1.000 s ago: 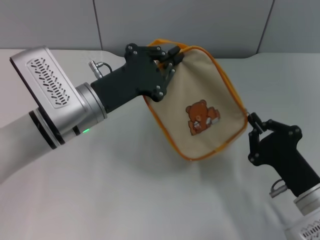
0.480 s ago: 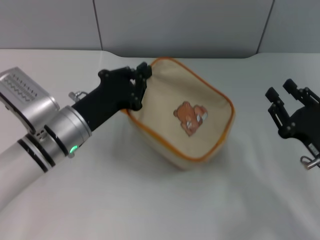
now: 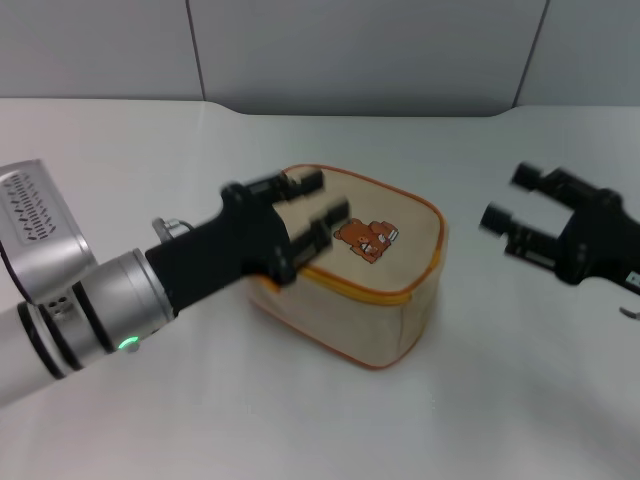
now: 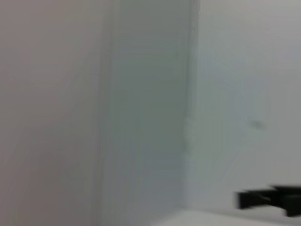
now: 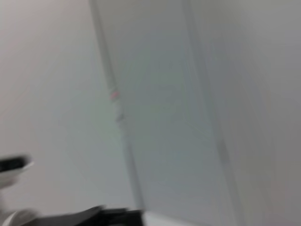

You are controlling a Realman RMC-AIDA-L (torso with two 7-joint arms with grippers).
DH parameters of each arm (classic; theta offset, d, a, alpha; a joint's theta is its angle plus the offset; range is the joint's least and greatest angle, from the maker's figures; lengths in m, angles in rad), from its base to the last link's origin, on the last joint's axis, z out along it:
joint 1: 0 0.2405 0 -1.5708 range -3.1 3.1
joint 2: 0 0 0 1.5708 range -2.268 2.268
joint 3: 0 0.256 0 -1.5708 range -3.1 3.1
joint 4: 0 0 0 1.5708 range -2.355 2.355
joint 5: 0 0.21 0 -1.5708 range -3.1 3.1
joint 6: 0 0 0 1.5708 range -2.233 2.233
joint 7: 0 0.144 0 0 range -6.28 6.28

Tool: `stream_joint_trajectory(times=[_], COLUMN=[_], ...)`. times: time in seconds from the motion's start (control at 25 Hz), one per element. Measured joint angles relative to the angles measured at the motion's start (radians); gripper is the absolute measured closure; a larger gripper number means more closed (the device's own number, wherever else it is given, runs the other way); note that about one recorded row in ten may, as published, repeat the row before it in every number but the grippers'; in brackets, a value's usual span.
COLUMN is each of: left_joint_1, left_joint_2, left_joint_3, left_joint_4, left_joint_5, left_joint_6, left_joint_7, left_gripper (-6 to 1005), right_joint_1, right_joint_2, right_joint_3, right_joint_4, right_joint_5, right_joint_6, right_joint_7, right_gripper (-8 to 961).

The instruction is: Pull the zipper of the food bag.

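The beige food bag [image 3: 385, 300] stands on the white table [image 3: 300, 420] in the middle of the head view, with the brown bear picture [image 3: 367, 237] facing up. Orange-yellow lines [image 3: 360, 287] run around its top edge. I cannot tell the zipper from the piping, and no pull tab shows. My left gripper [image 3: 318, 205] is open and hovers over the bag's top left edge, holding nothing. My right gripper [image 3: 508, 198] is open and empty, off to the bag's right and apart from it. Both wrist views show blurred wall.
A grey wall panel [image 3: 360, 50] stands behind the table's far edge. A dark blurred part [image 4: 270, 200] shows at the edge of the left wrist view, and another dark part [image 5: 94, 217] in the right wrist view.
One second ago the left gripper held the bag up by its top and the right gripper was at its lower corner. Both have let go; the bag now rests on the table.
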Motion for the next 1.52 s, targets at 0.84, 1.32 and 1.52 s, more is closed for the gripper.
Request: stream_joint_trajectory(times=[0.84,1.32,1.52], left_joint_1=[0.028,0.088,0.1], left_joint_2=[0.082,0.067,0.06], left_joint_3=[-0.52,-0.551,-0.557], left_joint_4=[0.055,0.083,0.083], left_joint_5=[0.811,0.817,0.815], left_joint_6=[0.416,0.426,0.427], left_joint_7=[-0.248,-0.191,-0.183], left_gripper=[184,184,184], right_joint_1=[0.119,0.115,0.117], right_joint_2=[-0.061,-0.056,-0.05], right_joint_3=[-0.099,-0.089,-0.088], right_joint_4=[-0.102,-0.109,-0.112], right_joint_5=[-0.32,-0.314,-0.314], right_joint_6=[-0.202,-0.209,-0.205], right_joint_7=[0.153,0.148,0.148], right_gripper=[185,185,184])
